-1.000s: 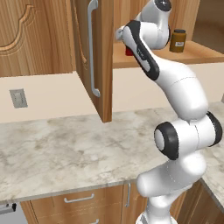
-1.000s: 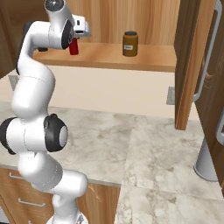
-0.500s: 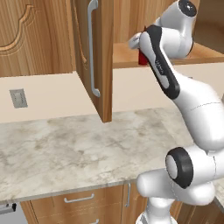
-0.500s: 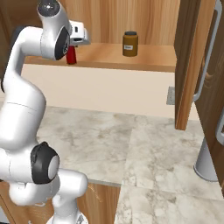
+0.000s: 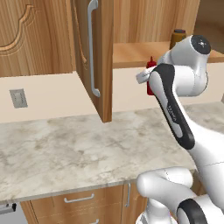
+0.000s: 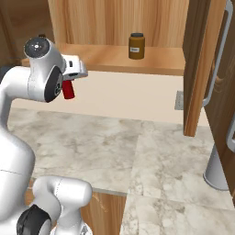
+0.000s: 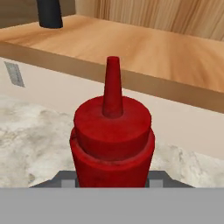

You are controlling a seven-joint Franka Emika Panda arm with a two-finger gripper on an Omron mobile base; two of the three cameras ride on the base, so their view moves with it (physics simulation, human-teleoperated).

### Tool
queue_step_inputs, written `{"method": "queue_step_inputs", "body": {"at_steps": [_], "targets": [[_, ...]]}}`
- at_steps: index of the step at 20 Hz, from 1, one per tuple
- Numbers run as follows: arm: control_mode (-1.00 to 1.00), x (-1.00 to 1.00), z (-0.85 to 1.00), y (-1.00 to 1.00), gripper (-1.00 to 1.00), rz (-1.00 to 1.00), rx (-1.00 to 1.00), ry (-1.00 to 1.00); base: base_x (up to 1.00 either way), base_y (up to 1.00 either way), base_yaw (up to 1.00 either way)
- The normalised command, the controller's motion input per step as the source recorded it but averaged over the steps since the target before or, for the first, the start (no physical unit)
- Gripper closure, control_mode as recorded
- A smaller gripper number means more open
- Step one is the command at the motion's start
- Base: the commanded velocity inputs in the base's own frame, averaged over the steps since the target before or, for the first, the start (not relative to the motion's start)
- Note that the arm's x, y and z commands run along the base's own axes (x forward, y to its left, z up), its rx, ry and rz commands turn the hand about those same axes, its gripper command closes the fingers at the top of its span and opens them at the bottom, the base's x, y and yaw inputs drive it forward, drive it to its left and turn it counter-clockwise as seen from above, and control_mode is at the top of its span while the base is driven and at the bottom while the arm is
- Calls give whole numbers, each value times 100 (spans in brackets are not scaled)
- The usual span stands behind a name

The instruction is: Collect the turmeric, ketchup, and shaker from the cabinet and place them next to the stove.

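Note:
My gripper [image 5: 146,78] [image 6: 74,73] is shut on the ketchup [image 5: 150,89] [image 6: 68,90], a red squeeze bottle held upright in front of the wall just below the cabinet [image 5: 94,52] shelf. In the hand view the ketchup [image 7: 113,140] sits between the fingertips with its nozzle up. The turmeric [image 5: 177,37] [image 6: 136,46], a dark-lidded jar, stands on the shelf [image 6: 151,62], to the right of the gripper. A dark cylinder [image 7: 49,13] stands on the shelf at the hand view's top left; I cannot tell whether it is the shaker. The stove is out of view.
A marble counter [image 5: 65,144] [image 6: 160,151] lies under the bottle. The open cabinet doors [image 6: 202,64] with silver bar handles hang on both sides. Outlets [image 5: 17,98] [image 6: 179,100] sit in the wall. A grey cylinder [image 6: 215,170] stands on the counter at the far right.
The gripper has drawn the ketchup out off the shelf and lowered it to just below the shelf edge. The turmeric has stayed in place.

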Motion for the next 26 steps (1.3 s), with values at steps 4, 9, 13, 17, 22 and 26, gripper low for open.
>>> {"method": "queue_step_inputs", "body": {"at_steps": [4,9,13,17,22,26], "targets": [[100,-14,-7,1,100,0,0,0,-32,40,-7],[100,0,0,0,100,0,0,0,-61,35,-42],[100,0,0,0,100,0,0,0,-58,-18,-49],[100,0,0,0,100,0,0,0,-60,-4,-49],[100,0,0,0,100,0,0,0,-52,-20,-53],[100,0,0,0,100,0,0,0,-35,-37,-54]]}}
